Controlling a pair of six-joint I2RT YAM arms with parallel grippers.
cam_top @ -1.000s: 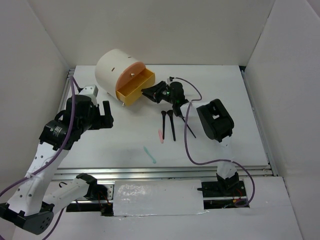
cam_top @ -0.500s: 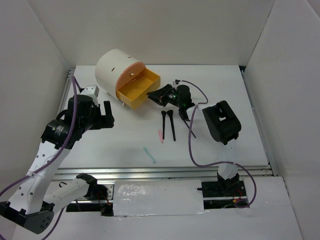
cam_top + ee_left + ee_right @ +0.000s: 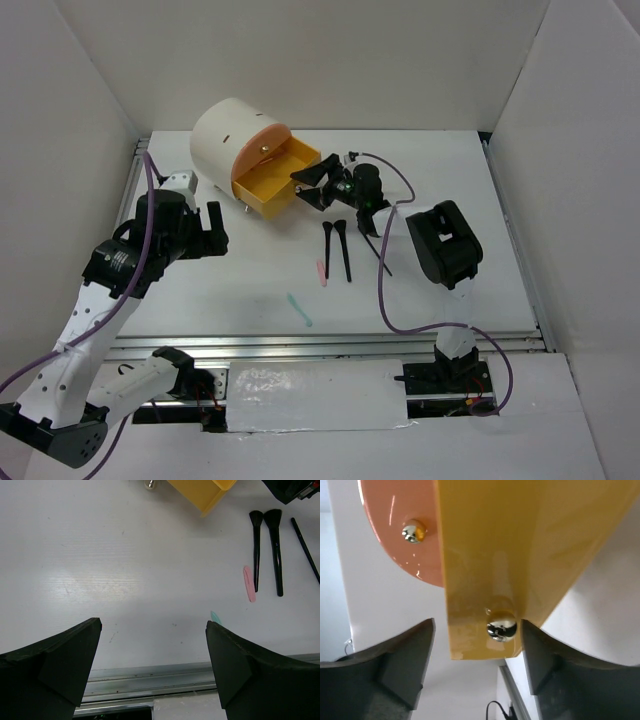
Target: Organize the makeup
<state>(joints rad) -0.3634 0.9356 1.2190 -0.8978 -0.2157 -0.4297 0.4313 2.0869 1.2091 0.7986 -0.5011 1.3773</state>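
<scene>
The makeup lies loose on the white table: two black flared-tip brushes (image 3: 338, 250) (image 3: 256, 545), a thin black stick (image 3: 381, 256) (image 3: 305, 550), a short pink stick (image 3: 322, 272) (image 3: 249, 583) and a short teal stick (image 3: 300, 310) (image 3: 215, 616). My right gripper (image 3: 306, 185) (image 3: 477, 630) is open at the front of the pulled-out yellow drawer (image 3: 275, 180) (image 3: 510, 540). The drawer's silver knob (image 3: 501, 625) sits between the jaws, close to the right finger. My left gripper (image 3: 210, 232) (image 3: 152, 630) hangs open and empty over bare table, left of the items.
The cream cylindrical box (image 3: 230, 135) with an orange front (image 3: 400, 535) stands at the back left; a second knob (image 3: 413, 531) is on that front. A metal rail (image 3: 150, 687) runs along the near table edge. White walls enclose the table.
The right gripper drew the yellow drawer further out to the right, then opened its jaws off the knob. The left arm has stayed still.
</scene>
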